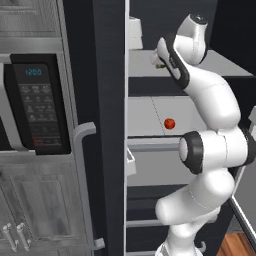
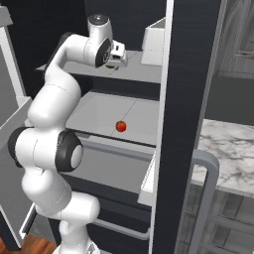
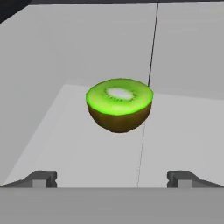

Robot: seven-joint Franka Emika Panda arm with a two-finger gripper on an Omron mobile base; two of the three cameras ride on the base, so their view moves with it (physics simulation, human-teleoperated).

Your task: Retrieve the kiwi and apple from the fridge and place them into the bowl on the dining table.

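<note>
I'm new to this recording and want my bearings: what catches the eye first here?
The halved kiwi, bright green cut face up, sits on a pale fridge shelf straight ahead of the open gripper. One shelf lower, the small red apple lies alone. The white arm reaches up into the open dark fridge, with a microwave to its left.

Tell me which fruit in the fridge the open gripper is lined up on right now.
The kiwi, a cut half with its green face up on the upper shelf, sits ahead of the gripper. The red apple lies alone one shelf lower.
</note>
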